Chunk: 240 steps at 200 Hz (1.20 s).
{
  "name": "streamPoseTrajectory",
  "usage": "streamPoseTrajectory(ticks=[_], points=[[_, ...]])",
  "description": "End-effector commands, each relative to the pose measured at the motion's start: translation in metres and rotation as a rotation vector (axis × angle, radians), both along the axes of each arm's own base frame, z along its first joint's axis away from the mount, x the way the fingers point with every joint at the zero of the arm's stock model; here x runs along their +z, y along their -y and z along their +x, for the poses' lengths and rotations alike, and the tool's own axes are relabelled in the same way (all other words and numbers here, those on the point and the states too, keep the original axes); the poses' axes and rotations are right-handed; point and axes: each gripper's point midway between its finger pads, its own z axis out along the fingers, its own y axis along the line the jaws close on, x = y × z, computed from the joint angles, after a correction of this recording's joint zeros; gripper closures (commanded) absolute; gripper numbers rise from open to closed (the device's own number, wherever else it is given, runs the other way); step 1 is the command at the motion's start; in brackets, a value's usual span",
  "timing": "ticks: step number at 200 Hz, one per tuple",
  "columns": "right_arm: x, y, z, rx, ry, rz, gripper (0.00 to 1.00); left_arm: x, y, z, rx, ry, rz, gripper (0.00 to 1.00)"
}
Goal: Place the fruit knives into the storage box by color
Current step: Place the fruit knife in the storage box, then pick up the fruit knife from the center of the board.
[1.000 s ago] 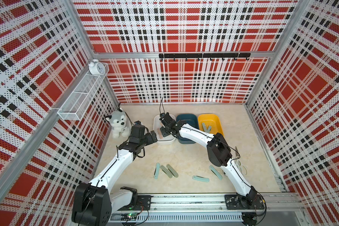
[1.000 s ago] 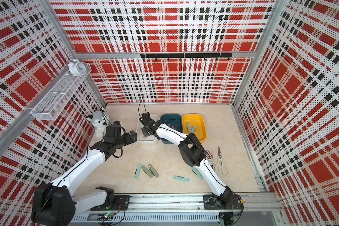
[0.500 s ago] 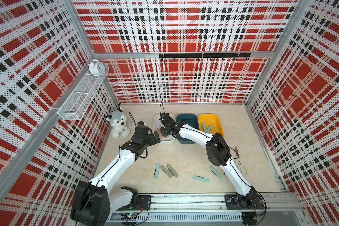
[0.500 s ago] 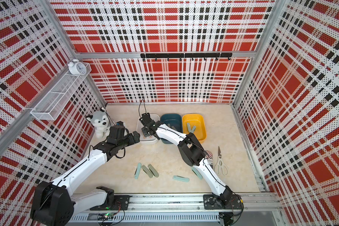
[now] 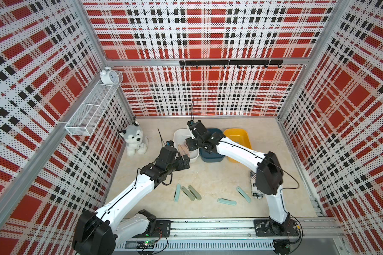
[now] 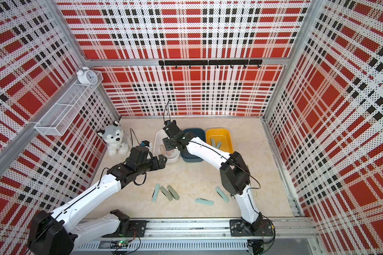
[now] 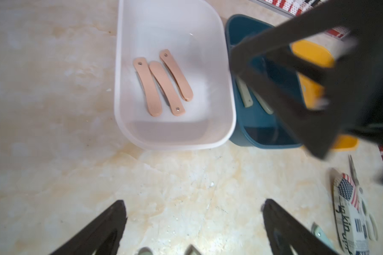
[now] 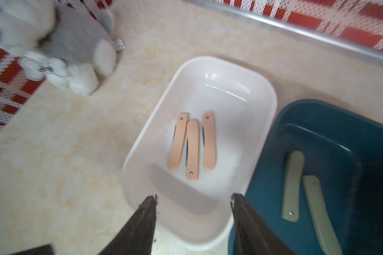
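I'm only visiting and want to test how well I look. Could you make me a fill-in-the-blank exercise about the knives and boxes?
The white box holds ___ pink knives.
The two grey-green knives lie in the dark blue box, the ___ one in the row of three.
In a top view, the knives lying loose on the table number ___.
Missing words: three; middle; five.
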Motion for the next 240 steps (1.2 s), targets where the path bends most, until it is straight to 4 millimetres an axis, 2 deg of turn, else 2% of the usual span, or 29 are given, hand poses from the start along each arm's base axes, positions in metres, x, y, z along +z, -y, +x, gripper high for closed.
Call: streamPoseTrajectory(ticks=[1,19,54,82,105,125,149,158,194,201,240], points=[[0.013,0.027,-0.028,-0.035,0.015,-0.004,0.39,0.012,0.015,-0.011,-0.030,-0.015,-0.051,0.02],[-0.004,0.061,-0.058,-0.084,-0.024,-0.051,0.38,0.008,0.031,-0.016,-0.035,-0.032,-0.081,0.02],[-0.056,0.141,-0.127,-0.242,-0.157,-0.119,0.38,-0.013,0.070,-0.034,-0.066,-0.061,-0.170,0.02],[-0.092,0.190,-0.177,-0.333,-0.260,-0.109,0.38,-0.028,0.107,-0.045,-0.190,-0.091,-0.093,0.02],[-0.118,0.221,-0.204,-0.423,-0.332,-0.096,0.38,-0.036,0.144,-0.054,-0.317,-0.100,-0.006,0.02],[-0.133,0.238,-0.217,-0.490,-0.364,-0.060,0.37,-0.043,0.171,-0.061,-0.407,-0.115,0.034,0.02],[-0.143,0.257,-0.225,-0.550,-0.371,-0.066,0.35,-0.048,0.189,-0.063,-0.458,-0.129,0.048,0.02],[-0.146,0.264,-0.228,-0.566,-0.372,-0.083,0.33,-0.049,0.191,-0.063,-0.465,-0.131,0.049,0.02],[-0.164,0.277,-0.237,-0.574,-0.392,-0.144,0.33,-0.046,0.187,-0.054,-0.455,-0.123,0.052,0.02],[-0.163,0.274,-0.230,-0.587,-0.362,-0.124,0.29,-0.045,0.186,-0.052,-0.451,-0.122,0.048,0.02],[-0.177,0.274,-0.227,-0.573,-0.367,-0.208,0.28,-0.045,0.184,-0.049,-0.446,-0.119,0.032,0.02]])
